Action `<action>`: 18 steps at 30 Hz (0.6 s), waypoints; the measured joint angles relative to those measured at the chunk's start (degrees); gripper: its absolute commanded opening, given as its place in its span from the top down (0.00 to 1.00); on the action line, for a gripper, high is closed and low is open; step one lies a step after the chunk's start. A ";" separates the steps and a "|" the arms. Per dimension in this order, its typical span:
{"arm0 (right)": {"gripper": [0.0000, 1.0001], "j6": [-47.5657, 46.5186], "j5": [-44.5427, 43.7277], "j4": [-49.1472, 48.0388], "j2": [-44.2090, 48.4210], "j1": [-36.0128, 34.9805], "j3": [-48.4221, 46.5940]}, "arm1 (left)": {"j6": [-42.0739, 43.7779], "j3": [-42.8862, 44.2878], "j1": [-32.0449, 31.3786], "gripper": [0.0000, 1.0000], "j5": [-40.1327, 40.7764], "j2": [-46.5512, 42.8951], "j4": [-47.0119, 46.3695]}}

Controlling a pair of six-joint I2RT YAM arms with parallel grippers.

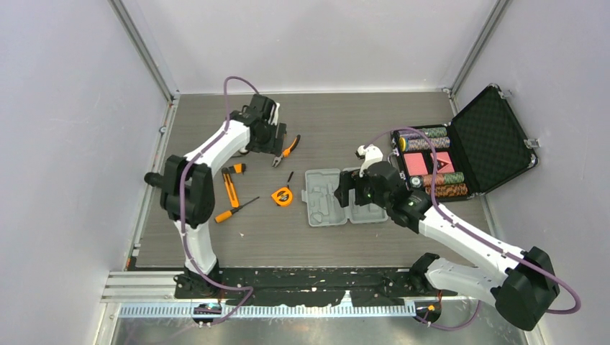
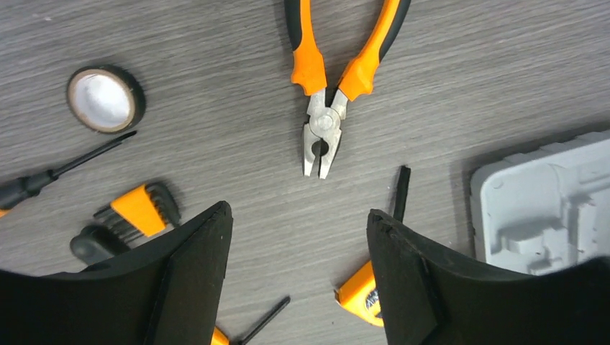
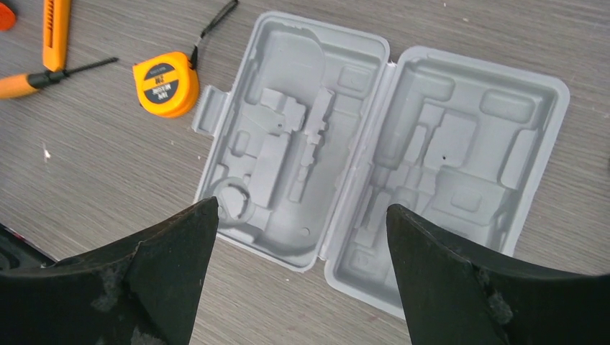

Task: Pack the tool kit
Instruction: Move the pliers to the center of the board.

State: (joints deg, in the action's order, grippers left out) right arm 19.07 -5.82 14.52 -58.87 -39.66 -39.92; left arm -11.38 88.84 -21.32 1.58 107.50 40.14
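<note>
Grey plastic tool kit case (image 3: 374, 158) lies opened flat at the middle of the wood-grain tabletop (image 1: 374, 115), its 2 moulded halves facing up, with the right fingers (image 3: 446, 287) spread wide above it and gripping nothing. To the left, the left fingers (image 2: 187, 273) stand apart, also empty, over the orange-and-black pliers (image 2: 324, 126) lying on the tabletop. An orange tape measure (image 3: 165, 83) sits just beside the case, a screwdriver (image 3: 29, 80) farther left.

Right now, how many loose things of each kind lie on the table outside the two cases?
Pliers: 1
Tape measure: 1
Screwdrivers: 2
Hex key set: 1
Utility knife: 1
Tape roll: 1
Total: 7
</note>
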 measured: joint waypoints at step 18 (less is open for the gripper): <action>0.08 -0.07 -0.02 0.22 2.01 1.18 3.30 | -1.90 7.69 -0.02 0.52 -5.22 16.17 2.67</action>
State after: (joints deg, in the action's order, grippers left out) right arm 19.00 -5.85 14.74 -56.86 -38.48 -36.62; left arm -13.28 96.53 -21.34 -3.64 123.68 42.81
